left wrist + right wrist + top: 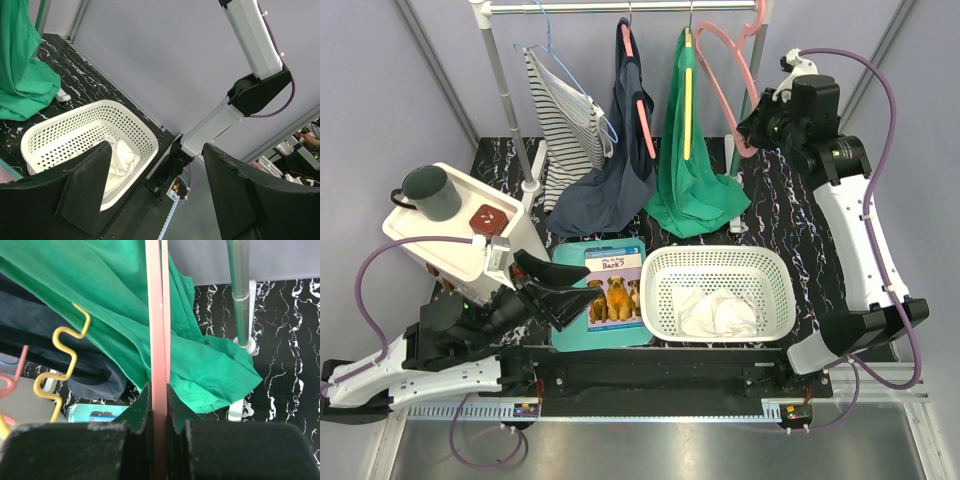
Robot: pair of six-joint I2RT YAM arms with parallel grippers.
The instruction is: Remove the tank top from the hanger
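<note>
My right gripper is shut on a bare pink hanger that hooks on the rack rail; in the right wrist view the hanger's bar runs up from between my closed fingers. A green tank top hangs on a yellow hanger just left of it and also shows in the right wrist view. A white garment lies in the white basket. My left gripper is open and empty, high over the book, facing the basket.
A navy garment on a pink hanger and a striped top on a blue hanger hang further left. A dog book lies left of the basket. A white box with a green mug stands at the left. Rack posts stand behind.
</note>
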